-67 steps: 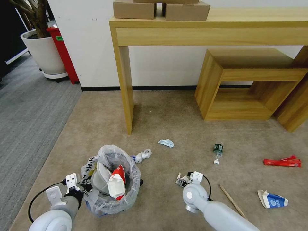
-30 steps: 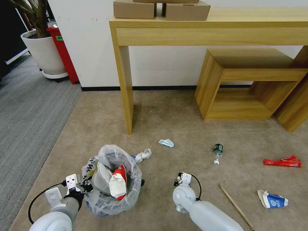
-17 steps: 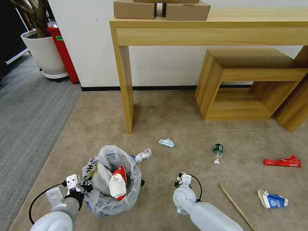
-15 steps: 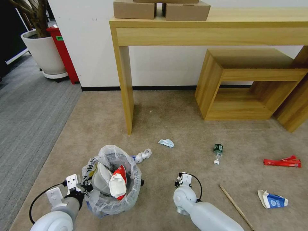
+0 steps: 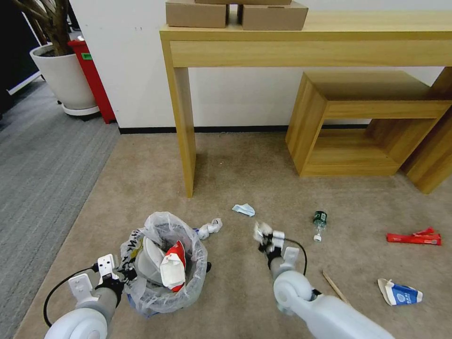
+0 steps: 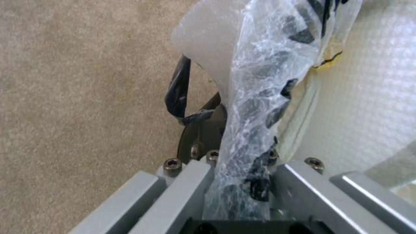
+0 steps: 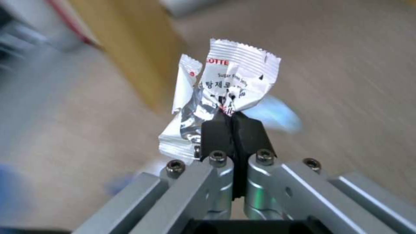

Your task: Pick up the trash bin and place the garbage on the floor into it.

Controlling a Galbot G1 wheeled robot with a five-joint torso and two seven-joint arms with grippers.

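Observation:
The trash bin (image 5: 188, 282), lined with a crinkled clear bag (image 6: 255, 107), stands on the carpet at the lower left. It holds a white slipper (image 5: 149, 264) and a red cup (image 5: 173, 269). My left gripper (image 5: 123, 275) is shut on its left rim. My right gripper (image 5: 264, 242) is raised off the floor to the bin's right, shut on a crumpled white wrapper (image 7: 225, 87). Garbage lies on the floor: crumpled paper (image 5: 210, 228), a pale blue scrap (image 5: 244, 209), a green-labelled bottle (image 5: 320, 218), a red wrapper (image 5: 414, 238), a blue-white carton (image 5: 400, 293) and a wooden stick (image 5: 334, 285).
A tall wooden table's leg (image 5: 185, 141) stands just beyond the litter, with cardboard boxes (image 5: 235, 14) on top. A low wooden shelf (image 5: 358, 122) sits at the right against the wall. A potted plant (image 5: 66, 77) and a red stand (image 5: 94, 80) are at the far left.
My right gripper has risen from the carpet and swung forward with the white wrapper held in it. The left arm and the bin have stayed put.

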